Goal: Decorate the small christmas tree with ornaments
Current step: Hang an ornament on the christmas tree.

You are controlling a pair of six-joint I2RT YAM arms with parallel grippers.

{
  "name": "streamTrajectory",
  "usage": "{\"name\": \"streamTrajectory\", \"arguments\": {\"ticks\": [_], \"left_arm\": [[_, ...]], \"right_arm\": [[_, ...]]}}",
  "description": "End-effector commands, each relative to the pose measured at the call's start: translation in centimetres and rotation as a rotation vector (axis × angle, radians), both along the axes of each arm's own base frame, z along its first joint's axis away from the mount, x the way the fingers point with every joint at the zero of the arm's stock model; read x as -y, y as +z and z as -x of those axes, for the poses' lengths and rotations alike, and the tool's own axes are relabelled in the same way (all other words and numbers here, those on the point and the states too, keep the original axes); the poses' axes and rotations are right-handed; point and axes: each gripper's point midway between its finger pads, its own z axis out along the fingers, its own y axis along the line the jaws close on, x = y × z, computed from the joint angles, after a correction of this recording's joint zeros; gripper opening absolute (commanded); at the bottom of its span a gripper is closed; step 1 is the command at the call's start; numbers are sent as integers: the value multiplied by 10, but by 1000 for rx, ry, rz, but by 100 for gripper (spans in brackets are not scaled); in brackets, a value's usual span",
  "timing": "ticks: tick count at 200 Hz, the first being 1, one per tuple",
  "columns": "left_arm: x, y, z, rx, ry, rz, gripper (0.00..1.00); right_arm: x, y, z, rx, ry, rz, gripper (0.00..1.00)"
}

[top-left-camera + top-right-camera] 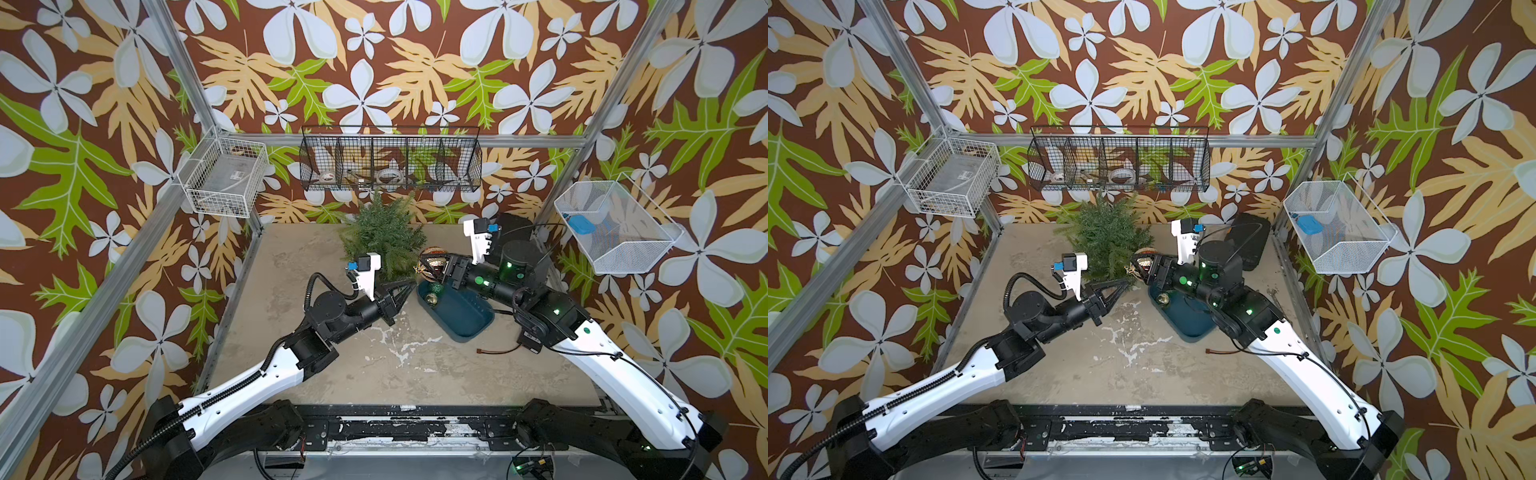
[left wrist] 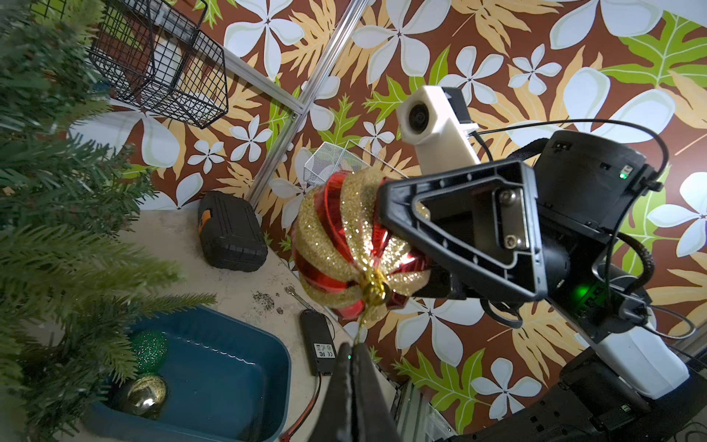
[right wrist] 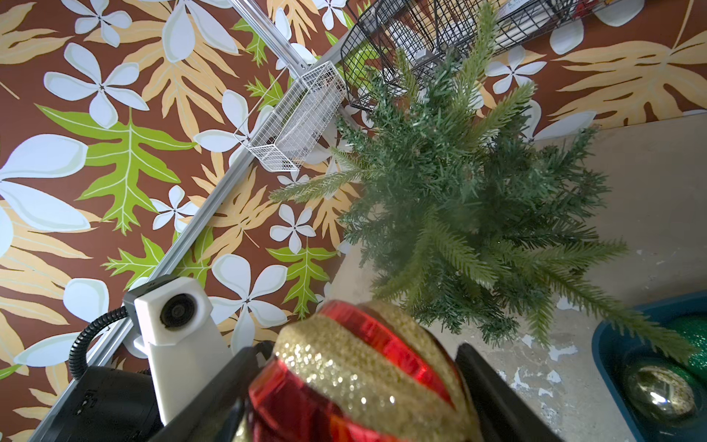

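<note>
Clamped between the wide-spread jaws of the right end effector [image 1: 429, 266]: the red-and-gold striped ornament [image 2: 336, 237], raised off the surface [image 1: 332, 365]. Pinched in the fully closed left end effector [image 2: 350, 352]: its gold hanging loop [image 2: 361, 325]. Just beyond both, the small christmas tree [image 1: 382, 232], with low branches overhanging one blue tray [image 1: 469, 324] below the right end effector. Inside the tray, a glittery green ball [image 2: 149, 350] and a gold ball [image 2: 147, 394]. Three ornaments, one tree. Farther behind, one black case [image 2: 231, 231] and three wire wall baskets [image 1: 390, 164].
</note>
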Motion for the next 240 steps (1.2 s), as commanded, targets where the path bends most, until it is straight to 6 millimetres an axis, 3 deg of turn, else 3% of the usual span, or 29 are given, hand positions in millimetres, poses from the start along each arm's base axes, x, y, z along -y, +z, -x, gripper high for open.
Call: {"name": "streamTrajectory", "arguments": {"ticks": [1, 95, 240], "left_arm": [[-6, 7, -3, 20, 42, -5, 0], [-14, -7, -25, -11, 159, -136, 0], [-21, -13, -60, -58, 214, -181, 0]], "right_arm": [[2, 4, -5, 25, -27, -2, 70], [3, -6, -22, 35, -81, 37, 70], [-6, -13, -51, 48, -132, 95, 70]]}}
